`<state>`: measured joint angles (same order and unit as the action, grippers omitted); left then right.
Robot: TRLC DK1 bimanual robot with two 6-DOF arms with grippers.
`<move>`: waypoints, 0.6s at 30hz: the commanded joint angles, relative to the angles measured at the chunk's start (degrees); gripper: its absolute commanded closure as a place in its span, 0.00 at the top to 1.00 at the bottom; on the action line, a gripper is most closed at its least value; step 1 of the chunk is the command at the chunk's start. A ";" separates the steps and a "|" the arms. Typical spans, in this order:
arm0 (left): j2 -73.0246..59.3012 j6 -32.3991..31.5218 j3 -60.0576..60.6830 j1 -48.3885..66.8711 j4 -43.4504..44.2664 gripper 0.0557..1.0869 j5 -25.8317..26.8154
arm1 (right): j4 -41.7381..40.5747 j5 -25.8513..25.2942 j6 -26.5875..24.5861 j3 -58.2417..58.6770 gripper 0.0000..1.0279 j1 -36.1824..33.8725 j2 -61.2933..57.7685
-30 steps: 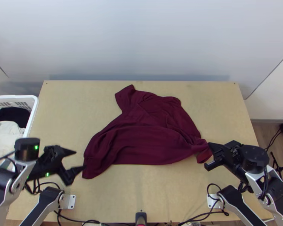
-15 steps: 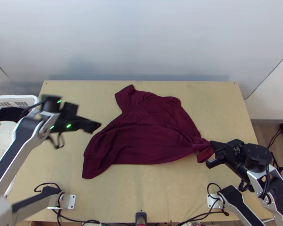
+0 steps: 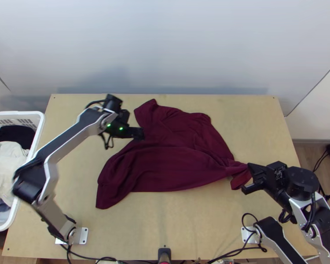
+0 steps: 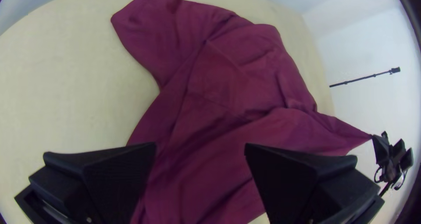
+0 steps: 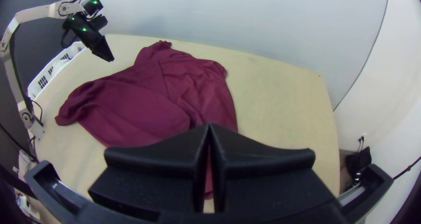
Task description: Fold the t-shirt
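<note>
The t-shirt [image 3: 178, 149] lay rumpled on the tabletop [image 3: 165, 224], probably being straightened, its corner clamped by the right gripper [image 3: 249, 177]; the left gripper [image 4: 200, 148] hovered above, fingers apart, likely needing the far sleeve [image 4: 147, 20] next.

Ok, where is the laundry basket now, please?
In the top view, the white basket is at the far left, beside the table's left edge, behind the left arm's base.
</note>
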<state>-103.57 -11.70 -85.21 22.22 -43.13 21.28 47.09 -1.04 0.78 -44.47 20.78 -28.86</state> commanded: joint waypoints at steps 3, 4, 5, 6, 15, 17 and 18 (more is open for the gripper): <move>-14.38 -2.01 -10.24 2.83 1.30 0.95 -5.55 | -0.16 -0.02 -0.07 -0.71 0.03 -1.70 -0.05; -15.00 -2.01 -10.24 3.27 2.62 0.95 -6.16 | -0.07 -0.02 -0.07 -0.80 0.03 -1.88 -0.05; -15.52 -1.92 -10.59 3.71 3.41 0.95 -6.51 | -0.07 -0.02 0.02 -0.97 0.03 -1.88 -0.05; -16.23 -2.01 -11.29 4.06 3.76 0.95 -6.60 | -0.07 -0.02 0.02 -1.06 0.03 -1.97 -0.14; -22.99 -3.32 -21.75 6.08 1.47 0.95 -6.86 | -0.07 -0.02 -0.07 -0.97 0.03 -3.11 -0.76; -23.70 -3.50 -22.98 6.26 1.04 0.95 -6.86 | -0.07 -0.10 -0.16 -1.06 0.03 -3.20 -0.84; -24.05 -3.50 -23.34 6.35 0.95 0.95 -6.86 | 0.02 -0.10 -0.25 -1.06 0.03 -3.28 -0.84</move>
<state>-123.74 -14.59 -103.09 27.55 -41.06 14.74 47.03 -1.04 0.64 -45.39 18.17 -29.41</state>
